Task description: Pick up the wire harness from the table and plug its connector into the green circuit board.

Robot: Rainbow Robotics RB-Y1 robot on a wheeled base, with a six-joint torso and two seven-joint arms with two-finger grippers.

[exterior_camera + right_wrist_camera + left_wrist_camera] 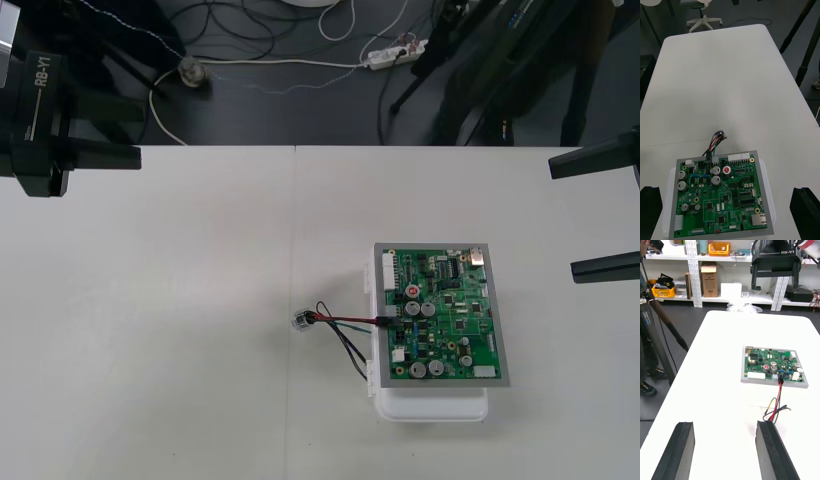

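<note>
The green circuit board (pixel 440 315) sits on its white base (pixel 430 405) at the table's right middle. The wire harness (pixel 345 325) lies to the board's left, and its black plug (pixel 385 322) is seated in a connector at the board's left edge. Its red and black wires (pixel 777 401) run out to the round socket (pixel 303 321), which rests on the table. My left gripper (pixel 138 128) waits open at the far left. At the right edge my right gripper (pixel 562 218) also stands open. Neither touches the harness. From the right wrist view the plug (pixel 709 157) stands in the board's edge.
The table's far edge (pixel 300 147) runs along the top, with dark floor, cables and tripod legs beyond it. Bare table (pixel 180 330) spreads left of the harness.
</note>
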